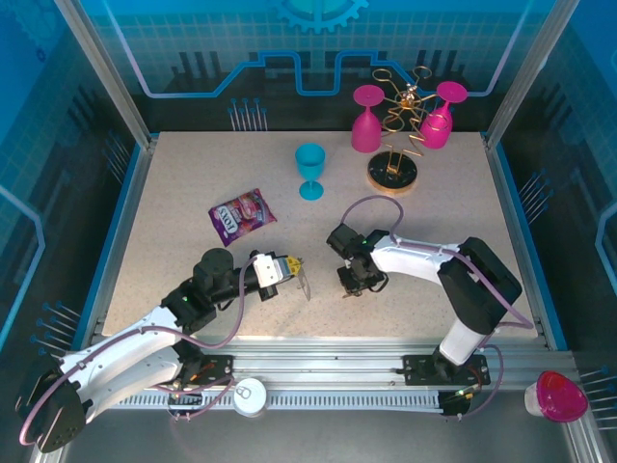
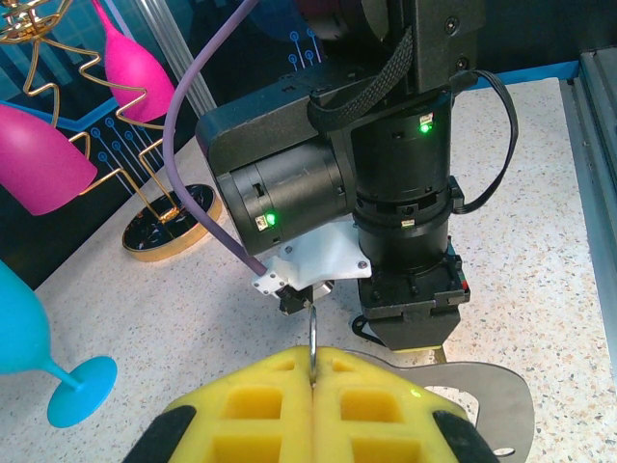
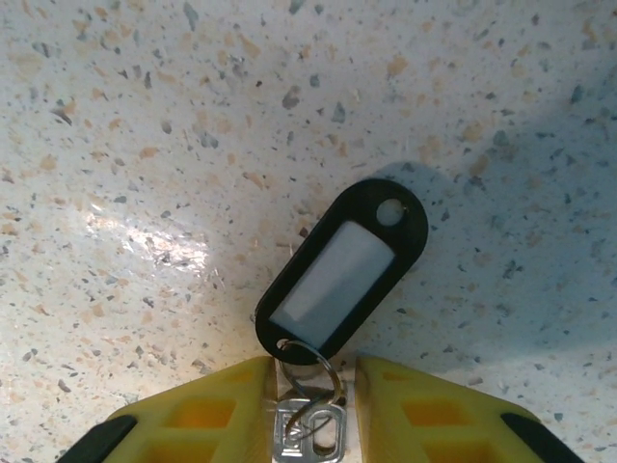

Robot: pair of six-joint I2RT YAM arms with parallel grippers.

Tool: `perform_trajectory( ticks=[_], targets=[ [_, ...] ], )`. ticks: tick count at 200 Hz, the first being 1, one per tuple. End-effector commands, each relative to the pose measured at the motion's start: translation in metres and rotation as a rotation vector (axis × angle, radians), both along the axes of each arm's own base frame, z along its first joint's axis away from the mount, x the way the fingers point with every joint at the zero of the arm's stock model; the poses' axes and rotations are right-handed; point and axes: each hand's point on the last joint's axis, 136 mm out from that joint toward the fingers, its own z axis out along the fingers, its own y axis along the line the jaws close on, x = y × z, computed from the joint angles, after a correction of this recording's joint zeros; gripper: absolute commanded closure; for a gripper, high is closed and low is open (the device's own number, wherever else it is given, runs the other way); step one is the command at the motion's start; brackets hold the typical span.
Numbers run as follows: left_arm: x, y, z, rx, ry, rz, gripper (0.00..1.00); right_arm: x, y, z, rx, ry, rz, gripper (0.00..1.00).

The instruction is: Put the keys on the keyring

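The keys are a small silver key [image 3: 310, 434] on a wire ring, joined to a black oval tag [image 3: 342, 275] with a white label. The tag rests on the speckled table. My right gripper [image 3: 310, 371] points down, and its yellow fingers [image 3: 202, 415] stand part open on both sides of the key's head. The right gripper [image 1: 355, 283] stands mid-table. My left gripper [image 2: 315, 359] is shut on a thin metal ring [image 2: 314, 333] of the keyring, whose grey flat loop [image 2: 487, 395] sticks out to the right. The left gripper [image 1: 284, 270] holds the keyring [image 1: 305, 282] a short way left of the right one.
A purple snack packet [image 1: 242, 214] lies behind the left arm. A blue goblet [image 1: 310, 170] stands mid-back. The gold wire stand [image 1: 393, 164] with two pink goblets [image 1: 366, 121] is at the back right. The right arm's wrist [image 2: 405, 193] looms close in front of the left gripper.
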Motion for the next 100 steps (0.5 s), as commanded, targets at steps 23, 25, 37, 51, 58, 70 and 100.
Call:
perform_trajectory(
  ticks=[23,25,37,51,58,70,100],
  targets=[
    [-0.002,-0.002,0.006,-0.012,-0.021,-0.015,1.0,-0.002,-0.007,0.003,-0.058,-0.002,-0.007,0.77],
    [-0.002,-0.002,0.006,-0.012,-0.021,-0.014,1.0,-0.002,-0.007,0.003,-0.058,-0.003,-0.005,0.77],
    [-0.002,-0.002,0.006,-0.013,-0.022,-0.016,1.0,-0.003,-0.009,0.004,-0.067,-0.005,-0.006,0.78],
    [-0.002,-0.002,0.006,-0.012,-0.02,-0.014,1.0,-0.003,-0.01,0.006,-0.075,-0.007,-0.006,0.78],
    [-0.002,-0.002,0.006,-0.012,-0.021,-0.014,1.0,-0.003,-0.011,0.008,-0.08,-0.01,-0.006,0.78],
    [-0.002,-0.002,0.005,-0.011,-0.02,-0.015,1.0,-0.004,-0.012,0.009,-0.09,-0.012,-0.003,0.75],
    [-0.002,-0.002,0.006,-0.013,-0.022,-0.016,1.0,-0.008,-0.015,0.011,-0.101,-0.013,-0.002,0.71]
  ],
)
